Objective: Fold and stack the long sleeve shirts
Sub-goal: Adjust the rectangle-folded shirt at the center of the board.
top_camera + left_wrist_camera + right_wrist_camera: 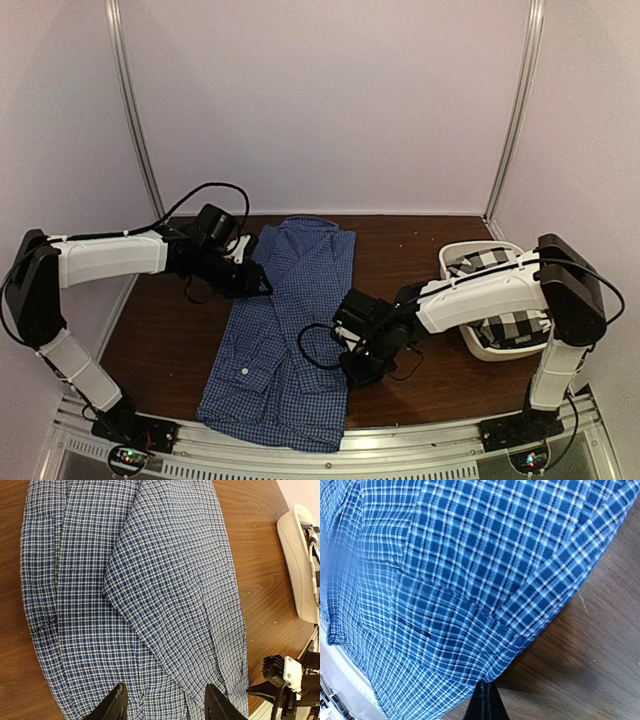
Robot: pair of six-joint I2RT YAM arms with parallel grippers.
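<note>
Top external: blue fine-check shirt (285, 330), long narrow strip on table (400, 250); left fingers (116, 706) apart, right fingers (484, 704) together

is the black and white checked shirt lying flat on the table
No, the black-and-white checked shirt sits inside the white tub.

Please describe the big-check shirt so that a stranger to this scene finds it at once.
On the brown table, look at the right side, where a white tub stands. The big-check shirt lies bundled inside it. Its large black-and-white checks set it apart from the blue shirt laid out mid-table.
</note>
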